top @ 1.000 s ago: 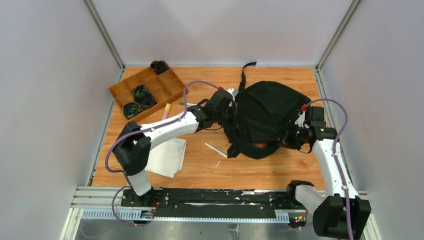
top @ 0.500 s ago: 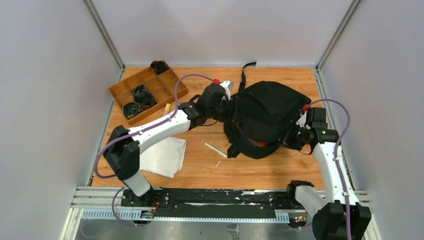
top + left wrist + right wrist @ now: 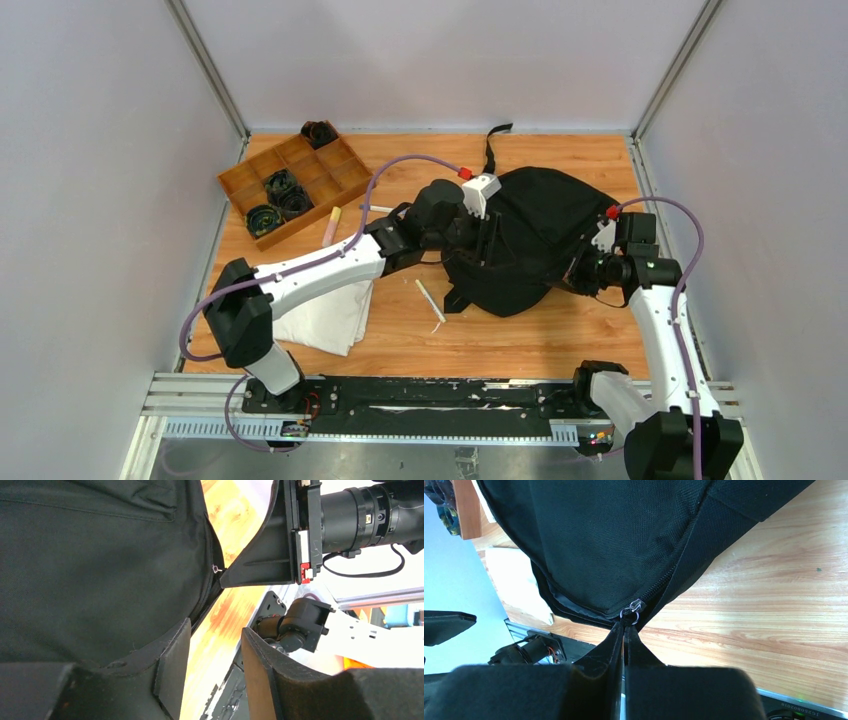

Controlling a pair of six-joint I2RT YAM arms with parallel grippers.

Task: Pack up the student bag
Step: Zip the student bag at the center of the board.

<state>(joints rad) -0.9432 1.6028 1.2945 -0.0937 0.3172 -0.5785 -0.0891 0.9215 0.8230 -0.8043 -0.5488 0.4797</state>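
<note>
Pinching zipper pull (image 3: 631,611), right hand (image 3: 625,626), student bag (image 3: 614,540)

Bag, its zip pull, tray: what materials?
Bag: black woven fabric, matte; the weave shows, probably nylon or polyester. Zip pull: shiny silver ring, looks like metal. Tray: brown, matte, seemingly wood; grain too small to confirm.

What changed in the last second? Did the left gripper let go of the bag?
Yes. The left gripper opened, released the student bag and moved right, further over it. The right gripper stays shut on the zipper pull. The tray and white cloth are unmoved.
</note>
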